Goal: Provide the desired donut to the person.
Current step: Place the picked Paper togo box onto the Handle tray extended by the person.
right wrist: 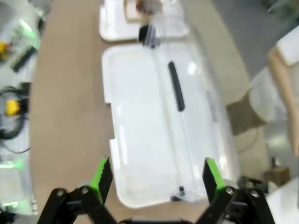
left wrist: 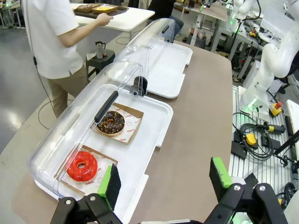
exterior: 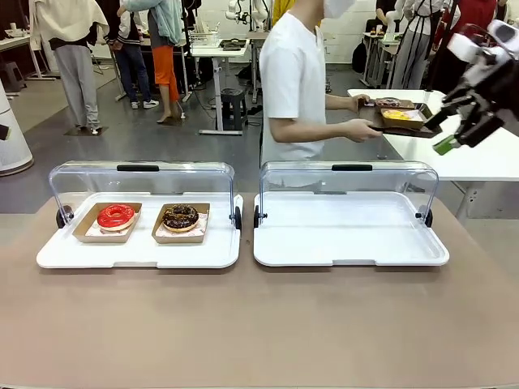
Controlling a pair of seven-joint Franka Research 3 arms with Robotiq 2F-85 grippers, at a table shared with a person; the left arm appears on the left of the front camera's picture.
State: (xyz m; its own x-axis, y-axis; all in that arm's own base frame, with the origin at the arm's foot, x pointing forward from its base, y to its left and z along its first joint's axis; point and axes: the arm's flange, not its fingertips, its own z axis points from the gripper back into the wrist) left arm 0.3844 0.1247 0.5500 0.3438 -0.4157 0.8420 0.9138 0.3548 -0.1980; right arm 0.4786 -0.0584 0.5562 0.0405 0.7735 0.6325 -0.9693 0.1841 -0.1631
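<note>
Two donuts, red donut (left wrist: 82, 166) and chocolate donut (left wrist: 110, 122), lie beyond the wide-open, empty left gripper (left wrist: 163, 179); right gripper (right wrist: 154, 179) also wide, empty.

Blur and cut-offs across the views
The right wrist view is motion-blurred: the white tray (right wrist: 154, 135) and lid handle (right wrist: 176, 86) smear, the person (right wrist: 282, 65) is cropped at the edge; print on the donut papers (left wrist: 128, 128) is too small to read

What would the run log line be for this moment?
left fingers: open, over table edge | right fingers: open, above empty case | donuts: red, chocolate, in left case | person: holds tray, turned away
</note>
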